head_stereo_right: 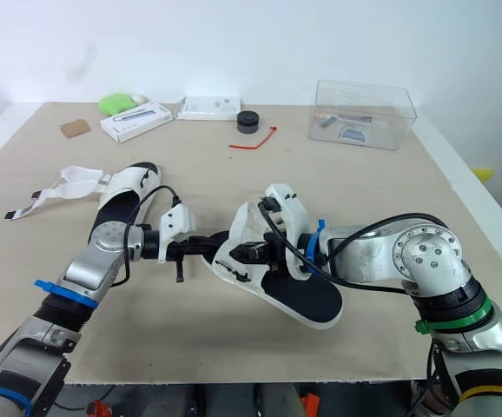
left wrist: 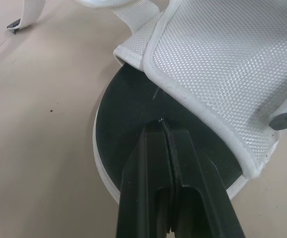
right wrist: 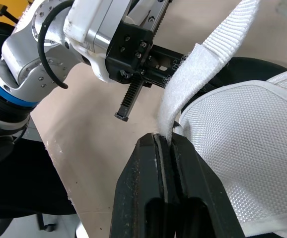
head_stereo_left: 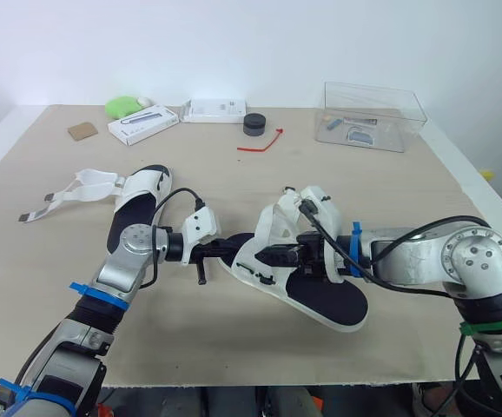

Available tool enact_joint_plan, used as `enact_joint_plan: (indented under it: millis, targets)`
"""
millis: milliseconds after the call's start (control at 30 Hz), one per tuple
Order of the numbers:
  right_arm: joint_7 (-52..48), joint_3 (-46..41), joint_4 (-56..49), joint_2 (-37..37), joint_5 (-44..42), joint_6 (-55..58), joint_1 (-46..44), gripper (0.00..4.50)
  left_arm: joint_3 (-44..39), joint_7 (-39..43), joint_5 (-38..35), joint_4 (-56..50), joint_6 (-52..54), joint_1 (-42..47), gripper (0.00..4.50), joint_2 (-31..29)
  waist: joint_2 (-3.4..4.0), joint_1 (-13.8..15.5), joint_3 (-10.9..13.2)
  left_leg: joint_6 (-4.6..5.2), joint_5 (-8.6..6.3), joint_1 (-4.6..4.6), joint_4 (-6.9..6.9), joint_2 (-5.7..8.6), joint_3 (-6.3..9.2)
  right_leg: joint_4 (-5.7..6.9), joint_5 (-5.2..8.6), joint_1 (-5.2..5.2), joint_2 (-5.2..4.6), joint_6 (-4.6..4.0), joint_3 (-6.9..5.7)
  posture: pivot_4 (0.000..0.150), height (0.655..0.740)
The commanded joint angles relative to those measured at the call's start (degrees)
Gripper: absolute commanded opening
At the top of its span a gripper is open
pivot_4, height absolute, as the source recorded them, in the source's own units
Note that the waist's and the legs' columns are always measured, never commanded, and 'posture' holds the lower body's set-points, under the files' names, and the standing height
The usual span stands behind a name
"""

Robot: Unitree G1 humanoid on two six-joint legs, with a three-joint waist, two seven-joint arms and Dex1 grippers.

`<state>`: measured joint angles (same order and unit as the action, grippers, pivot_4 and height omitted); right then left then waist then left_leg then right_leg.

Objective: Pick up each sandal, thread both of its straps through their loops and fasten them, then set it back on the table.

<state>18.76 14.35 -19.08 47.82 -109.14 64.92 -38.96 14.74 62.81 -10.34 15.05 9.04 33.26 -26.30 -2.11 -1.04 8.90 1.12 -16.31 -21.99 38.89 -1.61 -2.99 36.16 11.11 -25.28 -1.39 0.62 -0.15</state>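
Observation:
One sandal (head_stereo_left: 316,291), white mesh upper on a black sole, lies in the middle of the table between my arms. My left gripper (head_stereo_left: 231,248) is shut and empty over the rim of its black sole (left wrist: 133,99); the left wrist view has the fingertips (left wrist: 153,136) pressed together there. My right gripper (head_stereo_left: 266,257) is shut on a white strap (right wrist: 193,69) of this sandal, which rises in a curve above the mesh upper (right wrist: 243,134). The second sandal (head_stereo_left: 140,196) lies at the left, its loose straps (head_stereo_left: 73,191) spread out on the table.
At the back stand a clear plastic box (head_stereo_left: 373,117), a black round puck (head_stereo_left: 254,124), a red tie (head_stereo_left: 264,142), two white boxes (head_stereo_left: 143,124) (head_stereo_left: 214,110), a green object (head_stereo_left: 122,106) and a brown card (head_stereo_left: 82,131). Bare table lies in front of the sandal.

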Motion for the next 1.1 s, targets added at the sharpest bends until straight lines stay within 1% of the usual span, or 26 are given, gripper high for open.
enact_joint_plan:
  millis: [33, 200, 300, 500, 667, 800, 833, 867, 900, 933, 967, 1000, 1100]
  targets:
    - [-0.37, 1.89, -1.22, 1.13, 1.66, 2.14, 1.51, 0.06, 0.21, -1.81, 2.89, 2.55, 1.21, -0.46, 0.0, -0.87, 0.01, 0.0, -0.04, 0.0, 0.0, 0.0, 0.0, 0.0, 0.0, 0.0, 0.0, 0.0, 0.0, 0.0, 0.0, 0.15, 0.74]
    - [-0.44, 1.41, -0.04, 0.3, 4.48, 1.96, 2.17, 0.06, 0.23, -2.0, 2.98, 2.78, 1.18, -0.28, 0.0, -0.68, 0.04, 0.0, -0.06, 0.0, 0.0, 0.0, 0.0, 0.0, 0.0, 0.0, 0.0, 0.0, 0.01, 0.0, 0.0, 0.15, 0.74]
    - [0.06, 1.31, 0.49, -0.69, 4.52, 1.37, 2.27, 0.06, 0.32, -2.09, 3.01, 2.89, 1.15, -0.2, 0.0, -0.59, 0.04, 0.01, -0.06, 0.0, 0.0, 0.0, 0.0, 0.0, 0.0, 0.0, -0.01, -0.02, 0.01, -0.05, 0.0, 0.15, 0.74]
    - [1.79, 1.06, 0.55, -1.8, 2.16, 0.36, 1.86, 0.06, 0.33, -2.08, 2.92, 2.83, 1.19, -0.37, 0.0, -0.78, 0.04, 0.0, -0.06, 0.01, 0.0, 0.0, 0.0, 0.0, 0.0, 0.0, 0.0, -0.01, 0.02, -0.02, 0.0, 0.15, 0.74]
    - [2.66, 0.66, -0.41, -0.75, -2.36, -0.6, 1.15, 0.06, 0.28, -2.06, 2.91, 2.86, 1.25, -0.37, 0.0, -1.0, 0.04, -0.02, -0.06, 0.03, 0.01, 0.0, 0.0, -0.03, 0.0, 0.0, 0.0, -0.02, 0.06, -0.02, 0.0, 0.15, 0.74]
    - [1.92, 0.71, -1.76, 0.58, -3.46, -0.52, 1.58, 0.06, 0.38, -2.08, 2.97, 2.85, 1.31, -0.27, 0.0, -0.95, 0.04, -0.03, -0.06, 0.04, 0.01, 0.0, 0.0, -0.04, 0.0, 0.0, 0.0, -0.03, 0.07, -0.02, 0.0, 0.15, 0.74]
    - [1.78, 0.83, -2.07, 0.87, -3.28, -0.5, 1.86, 0.59, 0.41, -2.08, 2.98, 2.88, 1.32, -0.21, 0.0, -0.92, 0.04, -0.04, -0.06, 0.04, 0.01, 0.0, 0.0, -0.04, 0.0, 0.0, 0.0, -0.03, 0.06, -0.02, 0.0, 0.15, 0.74]
    - [1.65, 0.95, -2.35, 1.12, -3.01, -0.47, 2.09, 0.89, 0.43, -2.07, 2.99, 2.93, 1.31, -0.14, 0.0, -0.91, 0.04, -0.06, -0.06, 0.04, 0.01, 0.0, 0.0, -0.03, 0.0, 0.0, 0.0, -0.03, 0.06, -0.03, 0.0, 0.15, 0.74]
    - [1.45, 1.03, -2.68, 1.32, -2.71, -0.41, 2.27, 1.34, 0.46, -2.01, 3.01, 3.08, 1.25, -0.03, 0.0, -0.9, 0.04, -0.08, -0.05, 0.04, 0.01, -0.01, 0.0, -0.04, 0.0, 0.0, 0.0, -0.03, 0.06, -0.02, 0.01, 0.15, 0.74]
    - [1.22, 1.03, -2.92, 1.47, -2.44, -0.35, 2.33, 1.62, 0.49, -1.95, 3.04, 3.21, 1.19, 0.08, 0.0, -0.9, 0.04, -0.08, -0.05, 0.04, 0.01, -0.01, 0.0, -0.04, 0.0, 0.0, 0.0, -0.03, 0.06, -0.02, 0.01, 0.15, 0.74]
    - [0.94, 0.94, -3.18, 1.63, -2.21, -0.3, 2.39, 2.22, 0.53, -1.89, 3.05, 3.26, 1.16, 0.14, 0.0, -0.9, 0.04, -0.08, -0.05, 0.04, 0.01, -0.01, 0.0, -0.03, -0.01, 0.0, 0.0, -0.02, 0.06, -0.01, 0.01, 0.15, 0.74]
    - [0.66, 0.83, -3.36, 1.78, -1.97, -0.22, 2.39, 2.57, 0.56, -1.86, 3.07, 3.3, 1.15, 0.19, 0.0, -0.88, 0.04, -0.08, -0.06, 0.05, 0.03, -0.01, 0.0, -0.04, -0.01, 0.0, -0.02, -0.02, 0.06, 0.0, 0.02, 0.15, 0.74]
    - [-2.5, -1.34, -3.4, 4.27, -0.28, 0.91, 2.35, 2.57, 0.69, -1.8, 3.12, 3.34, 1.13, 0.3, 0.0, -0.79, 0.04, -0.09, -0.05, 0.17, 0.12, 0.0, 0.0, -0.04, -0.01, 0.0, -0.1, -0.01, 0.07, 0.0, 0.01, 0.15, 0.74]
